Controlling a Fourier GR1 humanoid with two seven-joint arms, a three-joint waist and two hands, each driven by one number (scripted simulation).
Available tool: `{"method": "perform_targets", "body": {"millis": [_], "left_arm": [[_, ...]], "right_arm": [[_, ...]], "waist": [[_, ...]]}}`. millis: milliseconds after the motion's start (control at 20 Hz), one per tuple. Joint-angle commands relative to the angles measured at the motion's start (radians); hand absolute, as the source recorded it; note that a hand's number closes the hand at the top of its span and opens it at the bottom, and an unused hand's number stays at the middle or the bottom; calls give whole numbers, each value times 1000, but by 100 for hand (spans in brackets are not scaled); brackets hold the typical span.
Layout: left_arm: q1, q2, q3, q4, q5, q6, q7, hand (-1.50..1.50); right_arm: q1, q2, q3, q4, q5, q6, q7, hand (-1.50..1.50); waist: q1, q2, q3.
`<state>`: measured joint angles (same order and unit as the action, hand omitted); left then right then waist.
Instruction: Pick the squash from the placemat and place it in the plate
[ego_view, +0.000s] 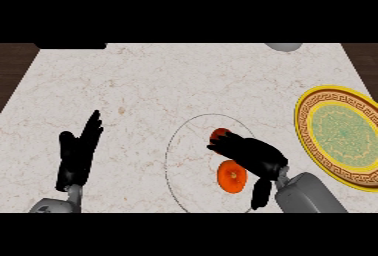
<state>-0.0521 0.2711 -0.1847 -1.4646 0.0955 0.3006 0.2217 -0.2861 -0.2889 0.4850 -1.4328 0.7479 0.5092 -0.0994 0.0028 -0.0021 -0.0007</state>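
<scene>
On the round placemat (177, 155), right hand (247, 155) is open at the orange squash (231, 177), grasp step underway; next needs a lift and carry right to the yellow-rimmed plate (314, 102); left hand (77, 152) rests open.

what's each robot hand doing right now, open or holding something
Left robot hand: open, holding nothing.
Right robot hand: open at the squash; not yet holding it.

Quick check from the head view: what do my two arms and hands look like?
Both hands are black, with slim fingers and a thumb: left hand, right hand. Each sits on a smooth, rounded grey forearm coming in from the lower edge. No cables, markings or sleeves show.
</scene>
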Motion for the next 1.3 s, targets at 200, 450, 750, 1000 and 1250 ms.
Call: {"method": "perform_targets", "body": {"millis": [200, 450, 750, 1000, 1250], "left_arm": [[-14, -41, 55, -17, -52, -37, 44, 0], [24, -35, 74, -16, -46, -81, 20, 0], [7, -59, 100, -22, -74, -90, 38, 0], [62, -107, 56, -49, -120, -65, 5, 0], [41, -67, 108, -41, -77, -89, 20, 0]], "right_arm": [[43, 17, -47, 34, 92, 11, -90, -150], [-36, 88, -18, 169, 174, -57, -134, 150], [-26, 106, -57, 223, 241, -176, -234, 150], [9, 113, -111, 109, 259, -176, -131, 150], [119, 49, -318, 79, 214, -291, -3, 150]], "waist": [[-2, 2, 1], [3, 2, 1], [2, 2, 1], [0, 1, 1], [-17, -2, 1]]}}
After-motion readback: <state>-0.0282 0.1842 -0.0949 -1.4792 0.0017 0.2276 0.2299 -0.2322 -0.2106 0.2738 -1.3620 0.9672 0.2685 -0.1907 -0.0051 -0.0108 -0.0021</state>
